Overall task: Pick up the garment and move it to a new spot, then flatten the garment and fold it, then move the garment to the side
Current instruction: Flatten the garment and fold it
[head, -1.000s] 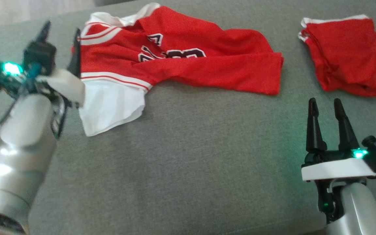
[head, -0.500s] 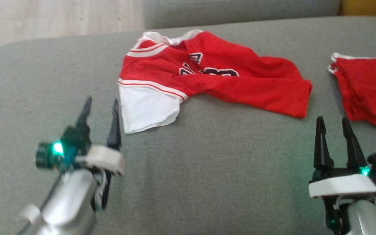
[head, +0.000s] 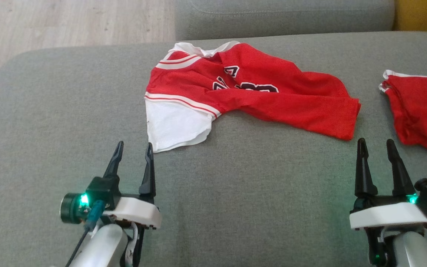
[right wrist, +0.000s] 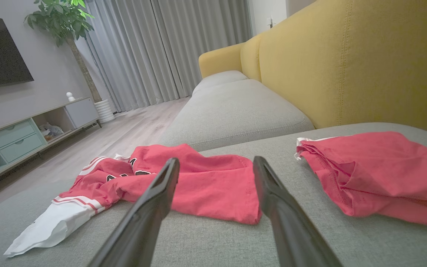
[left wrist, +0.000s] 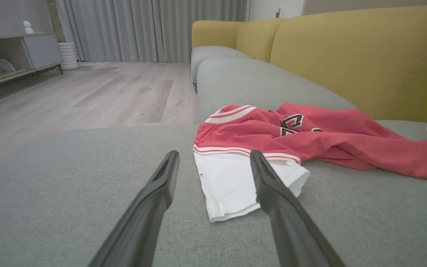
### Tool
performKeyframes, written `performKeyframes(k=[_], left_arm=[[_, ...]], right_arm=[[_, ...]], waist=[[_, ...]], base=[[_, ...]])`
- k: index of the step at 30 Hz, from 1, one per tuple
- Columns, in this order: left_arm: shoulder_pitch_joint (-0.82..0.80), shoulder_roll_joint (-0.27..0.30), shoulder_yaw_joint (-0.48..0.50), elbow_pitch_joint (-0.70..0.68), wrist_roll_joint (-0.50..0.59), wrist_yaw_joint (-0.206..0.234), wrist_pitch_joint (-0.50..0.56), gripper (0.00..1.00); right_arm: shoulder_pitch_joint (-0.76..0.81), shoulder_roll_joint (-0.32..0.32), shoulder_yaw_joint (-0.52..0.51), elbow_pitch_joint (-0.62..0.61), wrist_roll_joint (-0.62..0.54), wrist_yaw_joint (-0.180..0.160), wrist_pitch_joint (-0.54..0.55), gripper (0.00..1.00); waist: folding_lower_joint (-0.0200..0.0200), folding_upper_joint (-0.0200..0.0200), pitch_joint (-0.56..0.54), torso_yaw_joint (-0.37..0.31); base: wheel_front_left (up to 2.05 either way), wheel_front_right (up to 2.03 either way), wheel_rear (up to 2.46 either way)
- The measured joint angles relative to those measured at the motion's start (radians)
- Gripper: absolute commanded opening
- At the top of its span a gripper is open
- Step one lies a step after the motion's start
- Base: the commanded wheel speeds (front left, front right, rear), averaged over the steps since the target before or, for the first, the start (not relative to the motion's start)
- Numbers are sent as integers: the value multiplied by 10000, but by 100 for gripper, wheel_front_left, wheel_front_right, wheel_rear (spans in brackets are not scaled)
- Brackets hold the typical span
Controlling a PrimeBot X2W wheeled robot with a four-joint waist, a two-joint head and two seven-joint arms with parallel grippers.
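- My left pincer [head: 135,144] sits at the lower left of the head view. Its two dark fingers are spread wide and hold nothing, with bare grey cushion below them.
- My right pincer [head: 376,141] is at the lower right, also wide open and empty, fingers pointing up the view.
- The jersey [head: 258,96] lies crumpled on the grey sofa seat [head: 235,193], towards its far edge and between the lines of the two pincers. Neither pincer touches it.
- The jersey is red with white-and-red striped trim. Black-and-white lettering shows on it, partly lost in a fold, so I cannot read it.
- A white flap [head: 172,126] sticks out from the jersey's near left end. It is the part nearest my left pincer, and in the left wrist view it lies just ahead of the fingertips.
- The jersey's long red end runs out to the right and stops near the tips of my right pincer, with a strip of cushion between them.
- A second red garment [head: 421,115] with white edging lies bunched at the right of the seat, apart from the jersey.
- Behind the seat I see a yellow backrest [right wrist: 347,55]. Off to the left are a wooden floor [head: 69,22] and grey curtains [left wrist: 143,29].
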Motion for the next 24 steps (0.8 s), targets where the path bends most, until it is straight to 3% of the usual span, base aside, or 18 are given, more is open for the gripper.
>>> performKeyframes(k=[6, 18, 24], left_arm=[[-96, -19, -73, 449, -10, -178, 153, 100], [-1743, 73, -75, 2360, -59, -426, 1526, 100], [-1967, 52, -73, 3193, -176, -249, 1992, 100]], right_arm=[[-17, 0, 94, -17, 10, 0, 0, 100], [-308, 0, 253, -134, 180, 0, 0, 100], [-475, -2, 249, -142, 284, 0, 0, 100]], waist=[[0, 0, 195, -202], [2, 0, 1070, -897], [1, 0, 1360, -1211]], base=[[0, 0, 0], [0, 0, 0], [0, 0, 0]])
